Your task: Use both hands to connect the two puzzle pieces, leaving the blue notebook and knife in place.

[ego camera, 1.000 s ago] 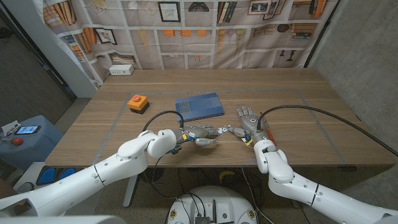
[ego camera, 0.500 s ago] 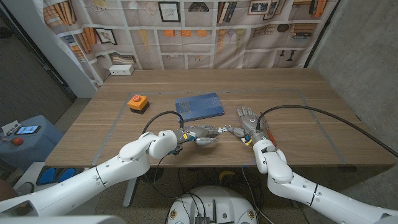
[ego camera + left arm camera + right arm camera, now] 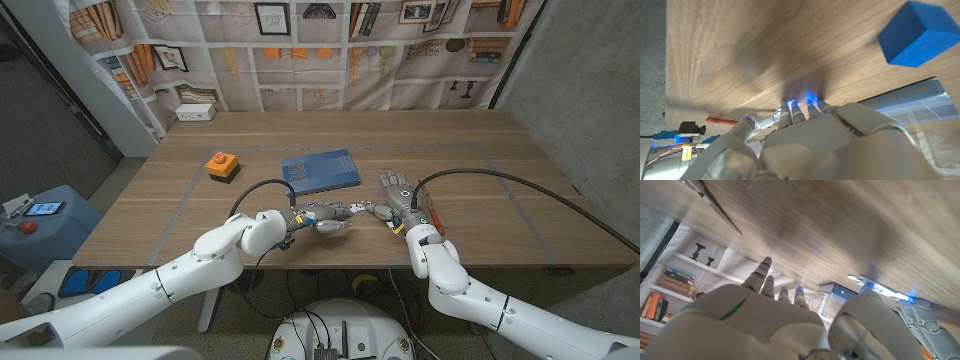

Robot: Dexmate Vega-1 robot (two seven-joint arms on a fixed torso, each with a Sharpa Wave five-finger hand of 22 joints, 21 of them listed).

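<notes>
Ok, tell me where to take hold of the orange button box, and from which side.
Grip the orange button box by two opposite side walls of its base, coming down from above. It sits low and blocky with bare table all round, so the sides are free; the rounded button on top would likely slip. The left robot hand is nearer.

I see a wooden table [image 3: 480, 215] running out beyond my hands to a backdrop printed with bookshelves and framed pictures [image 3: 330, 55]. Off past my left arm stands a grey wall panel [image 3: 45, 130], and a blue stool [image 3: 45, 225] sits on the floor.
</notes>
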